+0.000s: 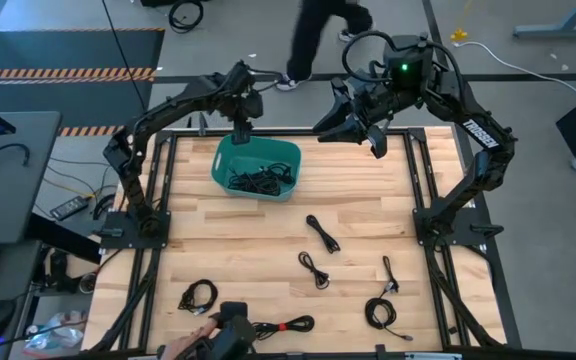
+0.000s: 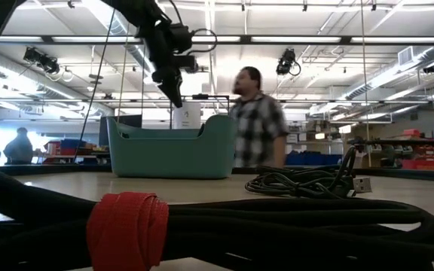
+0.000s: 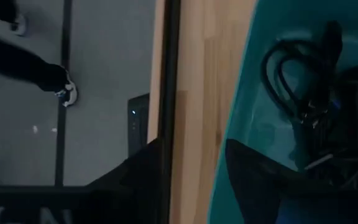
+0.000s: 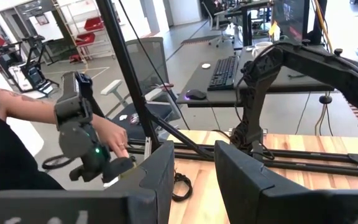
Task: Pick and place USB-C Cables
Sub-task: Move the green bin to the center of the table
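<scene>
**Left arm over the bin**

The left gripper hung over the back rim of the teal bin, its jaws apart and empty. Some cables lay in the bin; more cables lay spread on the surface. The right gripper waited near the back edge, jaws apart, holding nothing.

Left gripper jaws open, empty
</scene>
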{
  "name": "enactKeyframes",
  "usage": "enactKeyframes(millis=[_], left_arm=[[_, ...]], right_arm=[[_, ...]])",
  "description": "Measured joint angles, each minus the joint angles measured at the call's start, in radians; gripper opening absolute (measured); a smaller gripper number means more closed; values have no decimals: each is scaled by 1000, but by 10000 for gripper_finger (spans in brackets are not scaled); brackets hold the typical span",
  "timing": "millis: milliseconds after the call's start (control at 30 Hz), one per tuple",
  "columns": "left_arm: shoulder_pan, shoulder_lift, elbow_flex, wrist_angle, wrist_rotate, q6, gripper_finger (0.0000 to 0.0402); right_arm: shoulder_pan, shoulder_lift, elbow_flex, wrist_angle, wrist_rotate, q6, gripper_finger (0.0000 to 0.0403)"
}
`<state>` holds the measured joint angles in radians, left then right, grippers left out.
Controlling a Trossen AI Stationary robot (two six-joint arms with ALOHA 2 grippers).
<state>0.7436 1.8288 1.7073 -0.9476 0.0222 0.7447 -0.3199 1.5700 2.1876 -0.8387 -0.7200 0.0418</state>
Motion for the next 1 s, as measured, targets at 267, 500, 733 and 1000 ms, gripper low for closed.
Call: enactKeyframes(millis=[267,500,733,1000], left_arm=[[10,102,0,-75,24,57,180],[10,159,0,-65,13,61,177],[13,195,-1,-76,-3,36,168],[-14,198,-1,-83,-4,-38,47]], right_arm=[[0,0,0,0,0,0,121],[0,0,0,0,0,11,121],[0,0,0,0,0,11,121],[0,0,0,-1,0,12,121]])
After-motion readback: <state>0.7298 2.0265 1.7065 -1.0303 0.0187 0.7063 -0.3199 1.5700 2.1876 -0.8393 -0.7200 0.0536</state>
